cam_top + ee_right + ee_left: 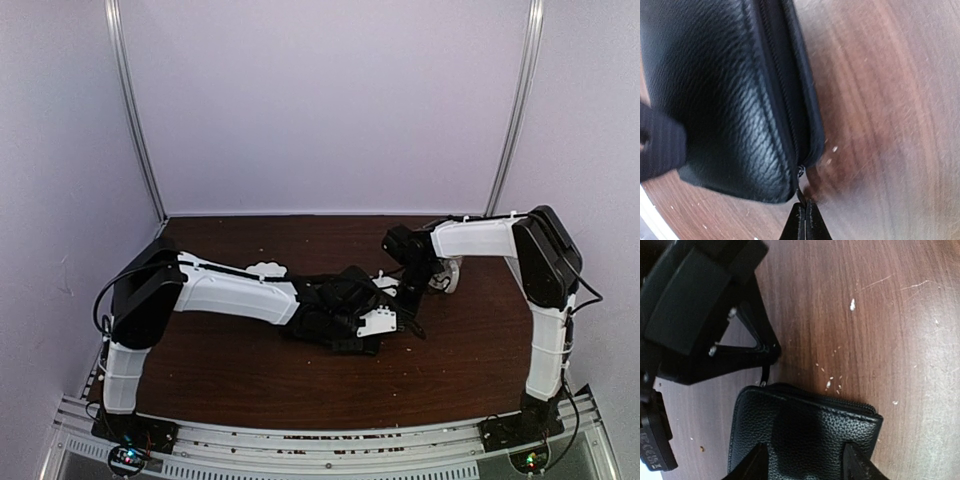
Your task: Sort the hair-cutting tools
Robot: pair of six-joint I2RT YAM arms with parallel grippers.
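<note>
Black case [730,90], unzip step
My right gripper [803,220] is pinched shut on the zip pull [800,187], my left gripper [807,465] spread apart over the case; next I'd drag along the zip.

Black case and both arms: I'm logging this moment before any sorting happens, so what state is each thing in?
Black zip case: lying flat, zip closed along the visible edge.
Zip pull: pinched at the case's corner.
Right fingers: shut on the zip pull.
Left fingers: open, spread over the case.
</note>
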